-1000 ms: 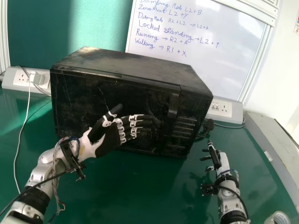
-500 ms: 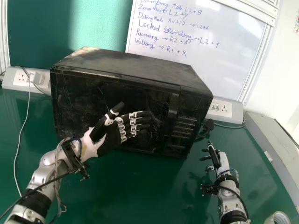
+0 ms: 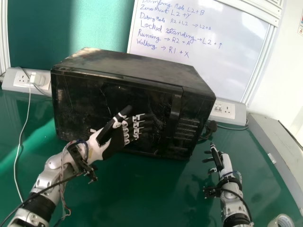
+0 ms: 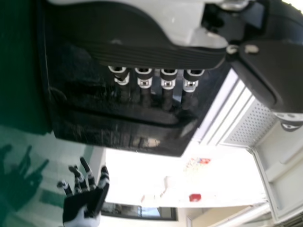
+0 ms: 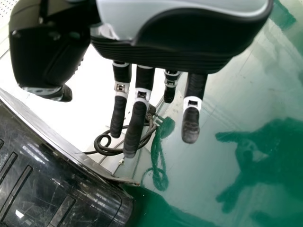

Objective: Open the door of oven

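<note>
Oven (image 3: 137,65) stands on the table (image 3: 118,194), in front of the whiteboard (image 3: 199,56), its door (image 3: 78,106) closed. The left hand (image 3: 112,143) is before the door, its released fingers extended toward the handle (image 3: 175,111) and its thumb raised; whether they touch the door cannot be told. Near the oven's right side, the right hand (image 3: 225,164) is over the table, fingers loosely extended and holding nothing. Tape (image 3: 282,221) lies at the head view's lower right corner.
</note>
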